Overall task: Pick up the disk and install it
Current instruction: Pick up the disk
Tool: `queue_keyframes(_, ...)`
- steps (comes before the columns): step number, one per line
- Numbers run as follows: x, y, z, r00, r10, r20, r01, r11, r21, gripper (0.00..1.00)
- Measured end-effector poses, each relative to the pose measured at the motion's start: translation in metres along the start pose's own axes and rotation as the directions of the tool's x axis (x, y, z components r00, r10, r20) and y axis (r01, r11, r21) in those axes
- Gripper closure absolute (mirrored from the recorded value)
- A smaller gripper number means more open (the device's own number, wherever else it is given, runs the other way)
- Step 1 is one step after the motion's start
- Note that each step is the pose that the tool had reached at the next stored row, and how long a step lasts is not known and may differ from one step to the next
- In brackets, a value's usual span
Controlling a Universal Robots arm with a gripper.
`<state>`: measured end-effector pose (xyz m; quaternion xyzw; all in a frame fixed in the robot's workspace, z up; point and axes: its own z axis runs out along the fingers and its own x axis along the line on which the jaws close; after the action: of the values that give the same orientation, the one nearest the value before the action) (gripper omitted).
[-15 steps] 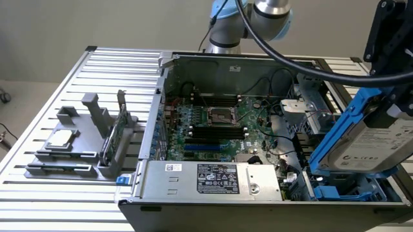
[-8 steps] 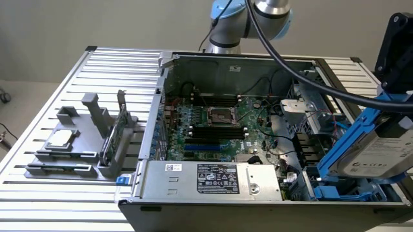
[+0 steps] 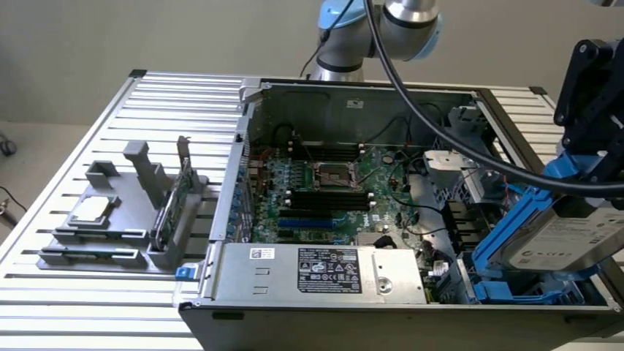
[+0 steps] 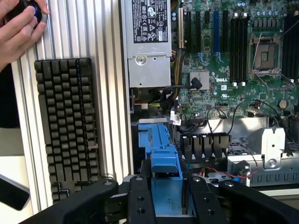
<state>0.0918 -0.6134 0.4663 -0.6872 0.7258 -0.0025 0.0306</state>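
Pinching the disk (image 3: 571, 240) by its blue carrier in the gripper (image 4: 164, 198), holding it tilted just above the drive bay (image 3: 512, 294), seemingly aligning for insertion.

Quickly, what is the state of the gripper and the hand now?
Gripper: shut on the disk.
Hand: curled over a dark round object.

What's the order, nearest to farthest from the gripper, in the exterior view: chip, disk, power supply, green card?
1. Disk, in the gripper.
2. Power supply, centre foreground.
3. Green card, on the exterior view's left.
4. Chip, farther left.
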Motion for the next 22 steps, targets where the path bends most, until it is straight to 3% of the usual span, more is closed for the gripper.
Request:
queue_keyframes(10, 0.0, -0.0048, 0.0148, 1.0, 0.0, 0.0074, 0.0, 1.0, -0.0004, 0.67)
queue_keyframes(14, -0.001, -0.0049, 0.0162, 0.9999, -0.003, 0.0131, 0.003, 1.0, -0.0009, 0.67)
queue_keyframes(22, -0.002, -0.0048, 0.0195, 0.9997, -0.017, 0.0176, 0.017, 0.9999, -0.0016, 0.67)
